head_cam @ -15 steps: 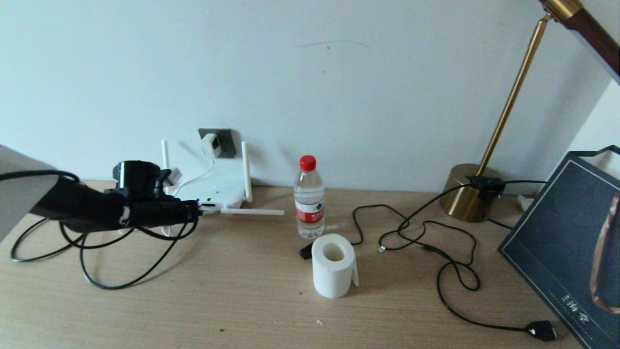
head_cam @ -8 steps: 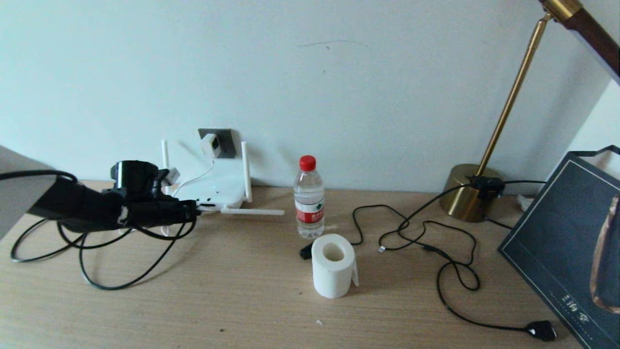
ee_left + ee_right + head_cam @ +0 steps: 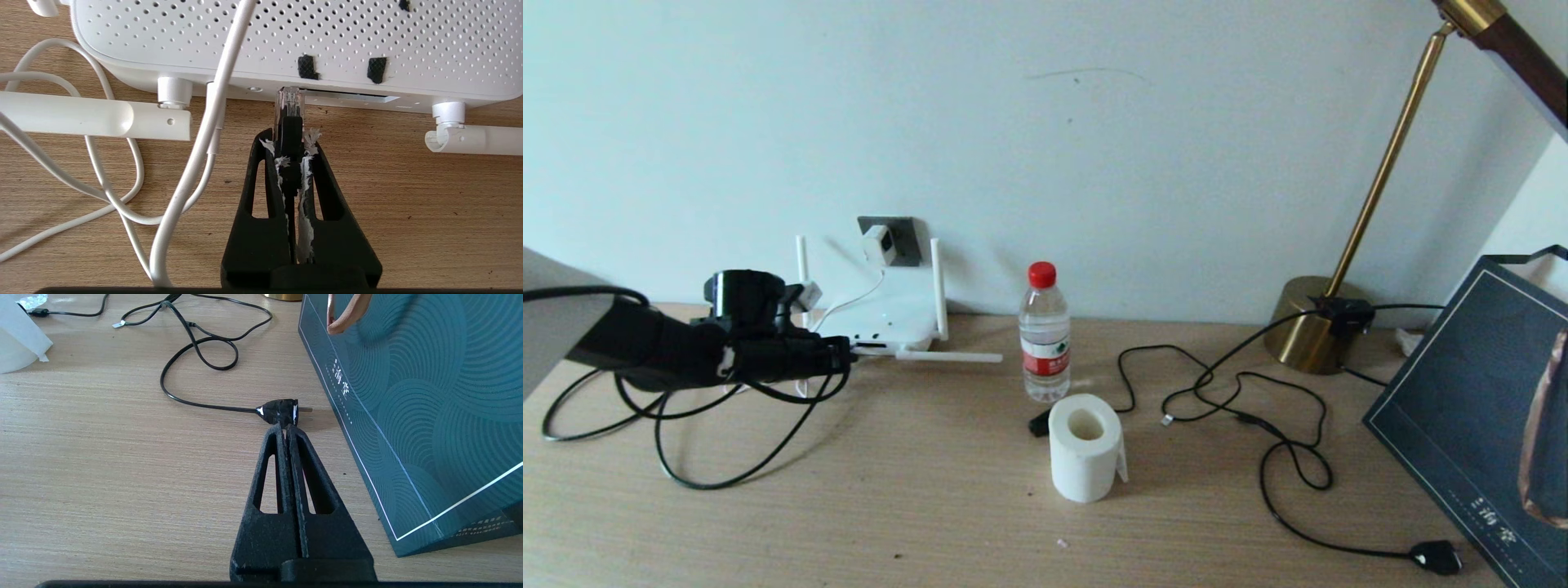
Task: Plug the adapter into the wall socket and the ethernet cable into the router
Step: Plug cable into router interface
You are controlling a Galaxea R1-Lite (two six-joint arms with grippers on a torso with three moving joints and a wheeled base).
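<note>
Ethernet cable plug held at router port

Ethernet cable (image 3: 289,134) sat pinched between the fingers of the left end effector (image 3: 290,141), clear plug tip pointing at the front edge of the router (image 3: 286,36), tip right at the dark port slot; could not tell if it was seated. Rest of the black cable looped on the worktop (image 3: 931,506) below the left arm in the head view. Router lay flat on the worktop against the wall, two antennas upright, one folded out along the worktop toward the water bottle (image 3: 1044,335).

Adapter (image 3: 879,243) was already in the wall socket (image 3: 894,238) above the router, its thin white cord (image 3: 196,143) running down across the router and coiling beside the left end effector.

Right end effector (image 3: 287,428) was clenched with nothing in it, low over the worktop, just behind a black plug (image 3: 280,411) on a black lamp cord, beside a dark teal bag (image 3: 408,396).

Toilet roll (image 3: 1085,447) stood in front of the bottle; brass lamp base (image 3: 1311,331) near the wall on the right
</note>
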